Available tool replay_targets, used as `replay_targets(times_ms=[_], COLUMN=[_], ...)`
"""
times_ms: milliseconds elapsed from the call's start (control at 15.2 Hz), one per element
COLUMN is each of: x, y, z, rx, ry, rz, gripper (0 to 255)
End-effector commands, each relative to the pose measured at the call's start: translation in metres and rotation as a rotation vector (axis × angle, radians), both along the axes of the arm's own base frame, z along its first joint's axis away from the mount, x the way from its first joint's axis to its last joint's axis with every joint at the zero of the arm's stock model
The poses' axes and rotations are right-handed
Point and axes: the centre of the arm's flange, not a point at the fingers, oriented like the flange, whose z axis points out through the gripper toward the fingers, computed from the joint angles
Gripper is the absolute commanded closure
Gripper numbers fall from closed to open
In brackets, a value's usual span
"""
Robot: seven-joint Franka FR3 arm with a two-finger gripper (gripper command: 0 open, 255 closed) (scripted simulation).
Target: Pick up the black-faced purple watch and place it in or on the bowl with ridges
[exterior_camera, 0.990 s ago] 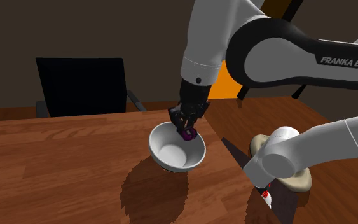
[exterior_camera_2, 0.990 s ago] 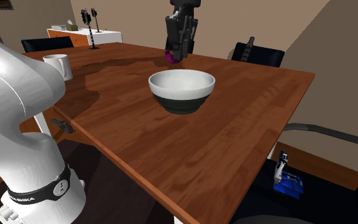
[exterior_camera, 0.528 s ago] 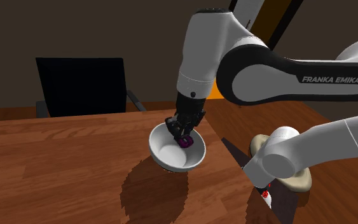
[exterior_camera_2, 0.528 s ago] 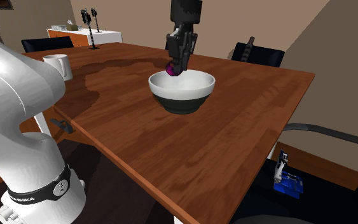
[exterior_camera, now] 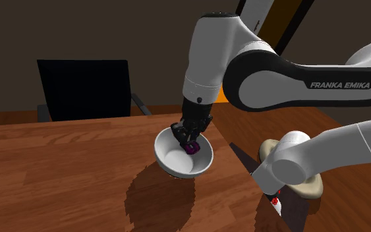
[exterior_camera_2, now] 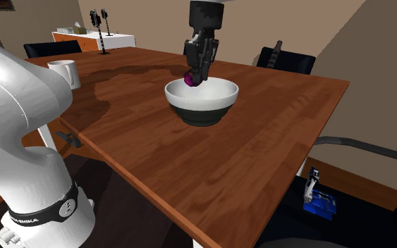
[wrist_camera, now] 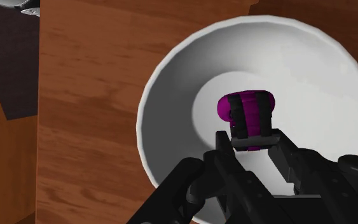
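Note:
A purple watch with a black face is clasped between my gripper's two black fingers. It hangs just over the middle of a white bowl. In the shoulder view the gripper reaches down inside the bowl, and the watch shows as a purple spot at its tip. From the second exterior view the bowl has a white rim and a dark lower half, with the gripper and the watch at its far rim.
The bowl stands on a brown wooden table. A white mug sits near the table's far left corner in the second exterior view. A black chair stands behind the table. A beige object lies beside the stand.
The gripper has carried the watch from beside the bowl's rim down into the bowl. Over the last half second it has hardly moved.

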Motion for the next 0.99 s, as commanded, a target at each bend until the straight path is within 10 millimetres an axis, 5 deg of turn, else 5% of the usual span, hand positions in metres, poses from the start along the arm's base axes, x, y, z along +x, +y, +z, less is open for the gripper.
replay_targets(times_ms=[0,330,594,924], x=[0.000,0.000,0.004,0.004], y=[0.000,0.000,0.002,0.002], z=[0.000,0.000,0.050,0.050], rx=[0.000,0.000,0.000,0.000], ry=[0.000,0.000,0.000,0.000], rz=[0.000,0.000,0.000,0.000], gripper=[0,0,0,0])
